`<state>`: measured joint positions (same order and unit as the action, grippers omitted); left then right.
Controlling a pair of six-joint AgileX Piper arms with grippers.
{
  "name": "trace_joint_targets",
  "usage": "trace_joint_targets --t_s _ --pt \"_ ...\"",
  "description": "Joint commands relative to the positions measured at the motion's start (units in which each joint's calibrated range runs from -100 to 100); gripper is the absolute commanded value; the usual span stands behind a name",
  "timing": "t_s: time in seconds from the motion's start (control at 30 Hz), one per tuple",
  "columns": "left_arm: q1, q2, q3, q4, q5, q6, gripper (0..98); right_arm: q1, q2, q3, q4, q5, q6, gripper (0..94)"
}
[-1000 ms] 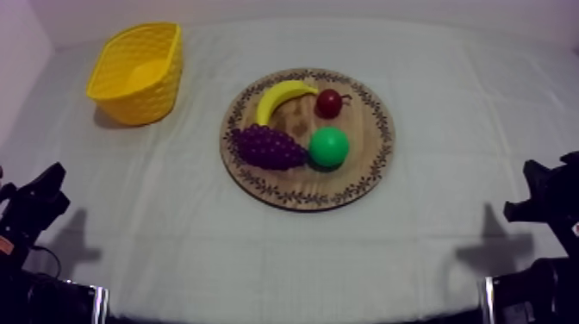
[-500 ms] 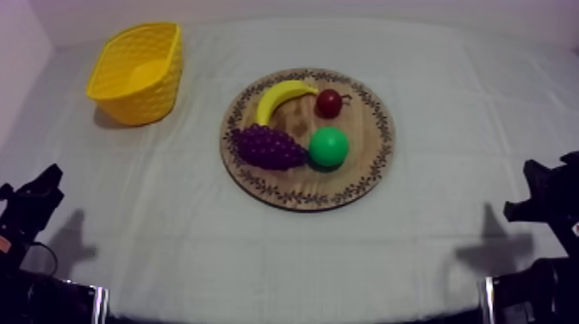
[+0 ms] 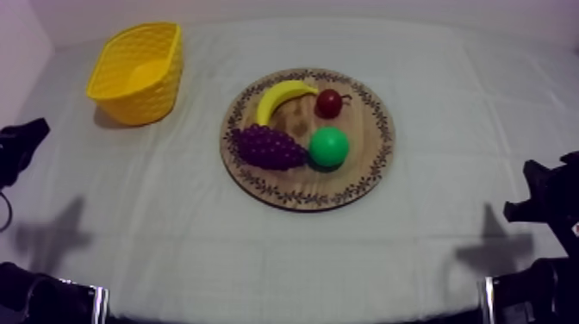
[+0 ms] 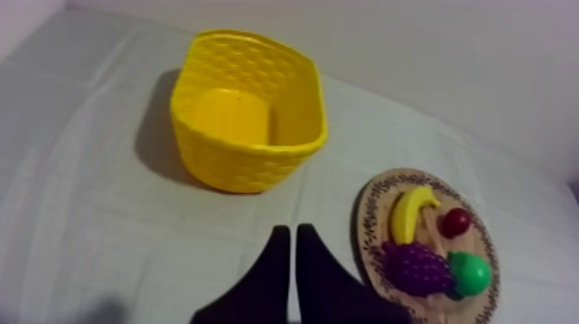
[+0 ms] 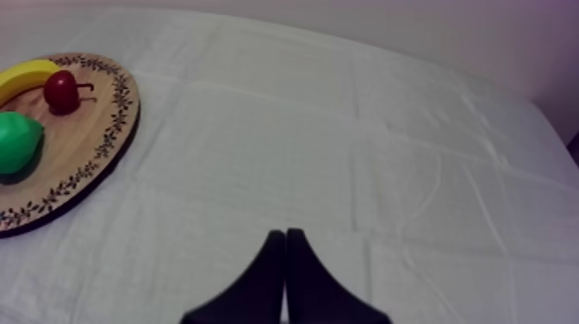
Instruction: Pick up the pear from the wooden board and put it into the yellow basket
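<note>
One pear (image 3: 328, 146) on board (image 3: 376, 164), bare cloth (image 3: 172, 215) around.

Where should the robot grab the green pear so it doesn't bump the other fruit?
Probably around the pear's round middle, coming straight down from above. The grapes crowd one side of it. So one finger would better go on the near side, over bare board, and the other in the gap before the small red fruit.

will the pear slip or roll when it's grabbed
The pear looks smooth and rounded, so it may slip unless gripped across its widest part. Nudged, it would probably roll on the flat wooden board, perhaps into the grapes. Being toy fruit, it is likely light and stiff.
</note>
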<state>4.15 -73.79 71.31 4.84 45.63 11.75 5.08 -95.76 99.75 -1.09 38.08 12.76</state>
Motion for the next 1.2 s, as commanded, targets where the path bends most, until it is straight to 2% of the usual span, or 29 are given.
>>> trace_joint_targets --t_s 0.0,0.17,0.4,0.67,0.83,0.9,1.03,1.1,1.17 --pt "2.62 8.75 -9.5 -0.34 2.06 0.86 0.1 -0.03 0.01 0.03 -0.01 -0.02 0.01 0.3" --pt "9.87 19.31 -20.67 -2.95 6.28 4.92 0.1 -0.03 0.01 0.03 -0.01 -0.02 0.01 0.3" --pt "24.27 32.69 -32.65 -8.18 9.09 12.49 0.1 -0.03 0.01 0.03 -0.01 -0.02 -0.01 0.3" --pt "34.04 44.56 -37.09 -8.89 6.51 16.42 0.6 -0.03 0.01 0.03 -0.01 -0.02 0.01 0.3" --pt "38.6 49.71 -37.32 -9.75 4.71 18.88 6.4 -0.03 0.01 0.03 -0.01 -0.02 0.01 0.3" --pt "39.97 51.34 -37.14 -10.13 4.37 19.9 14.4 -0.03 0.01 0.03 -0.01 -0.02 0.01 0.3" --pt "41.89 53.51 -36.19 -11.06 3.57 22.05 48.7 -0.03 0.01 0.03 -0.01 -0.02 0.01 0.3" --pt "42.76 54.03 -35.95 -12.16 3.51 23.57 58.9 -0.03 0.01 0.03 -0.01 -0.02 0.01 0.3" --pt "43.54 54.28 -35.79 -13.32 3.61 25.26 64.8 -0.03 0.01 0.03 -0.01 -0.02 0.01 0.3"
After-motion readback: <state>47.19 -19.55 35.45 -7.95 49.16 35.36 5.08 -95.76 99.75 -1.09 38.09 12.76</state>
